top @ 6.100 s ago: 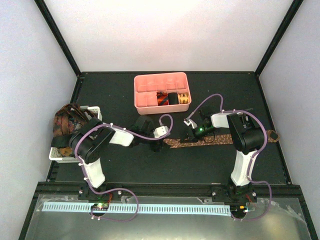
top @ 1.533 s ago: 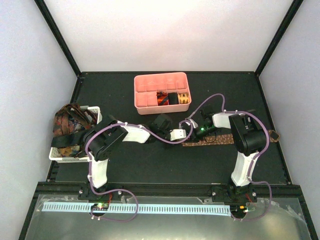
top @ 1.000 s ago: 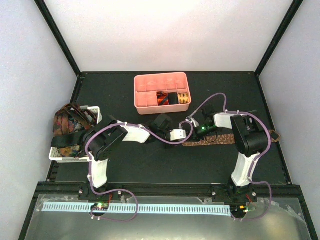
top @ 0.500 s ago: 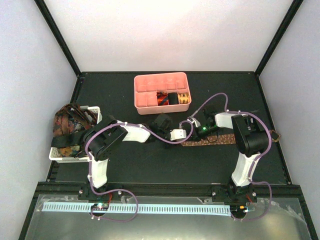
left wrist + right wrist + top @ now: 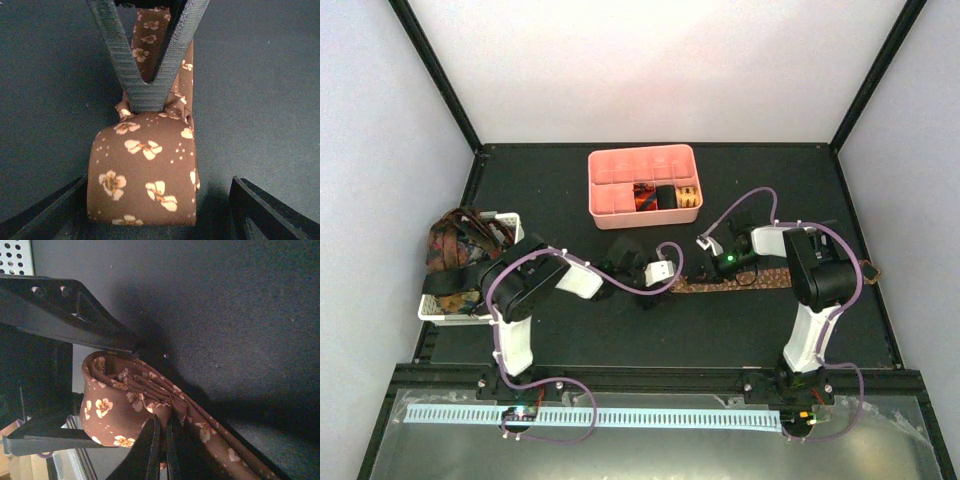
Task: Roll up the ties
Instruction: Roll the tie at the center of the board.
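Note:
The brown tie (image 5: 750, 280) with a cream flower print lies flat across the mat, its left end wound into a loose roll (image 5: 145, 170). My right gripper (image 5: 703, 277) is shut on the layers of that roll, as the right wrist view (image 5: 162, 422) shows. Its fingers (image 5: 147, 75) form a V above the roll in the left wrist view. My left gripper (image 5: 150, 220) is open, with one finger (image 5: 45, 215) against the roll's left side and the other (image 5: 270, 210) apart on the right. Rolled red-orange (image 5: 642, 197), black (image 5: 666, 196) and gold (image 5: 688, 197) ties sit in the tray.
The pink compartmented tray (image 5: 620, 165) stands at the back centre. A white slotted basket (image 5: 438, 305) at the left edge holds a heap of unrolled ties (image 5: 460, 240). The brown tie's far end (image 5: 868, 270) reaches past the right arm toward the mat's right edge.
The roll has travelled right along the tie, so less flat tie shows. In the last half second my left gripper drew back to the left; my right gripper stayed on the roll.

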